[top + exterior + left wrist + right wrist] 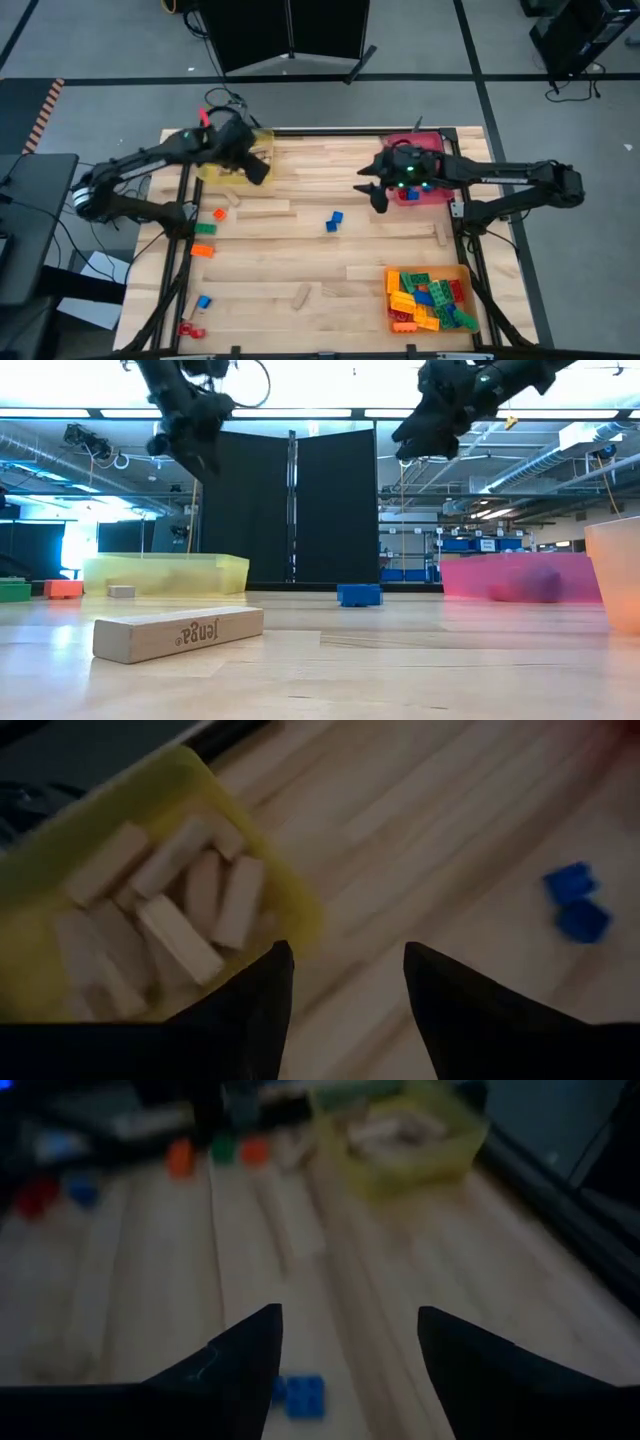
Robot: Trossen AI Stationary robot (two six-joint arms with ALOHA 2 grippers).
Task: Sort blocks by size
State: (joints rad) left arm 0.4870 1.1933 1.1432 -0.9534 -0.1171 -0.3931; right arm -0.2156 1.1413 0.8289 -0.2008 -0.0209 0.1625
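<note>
Three trays sit on the tabletop (300, 230): one yellow tray (215, 170), one red tray (425, 145), one orange tray (465, 272). Two blue bricks lie mid-table. Two arms are present, each with one end effector, left (258, 172) and right (379, 199).

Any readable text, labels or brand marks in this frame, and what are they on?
"Jenga", seen upside down in the low view: stamped on the side of the tan wooden block lying nearest the camera.
Blue signs on the room's far wall: too small to read.
Nothing else legible.
</note>
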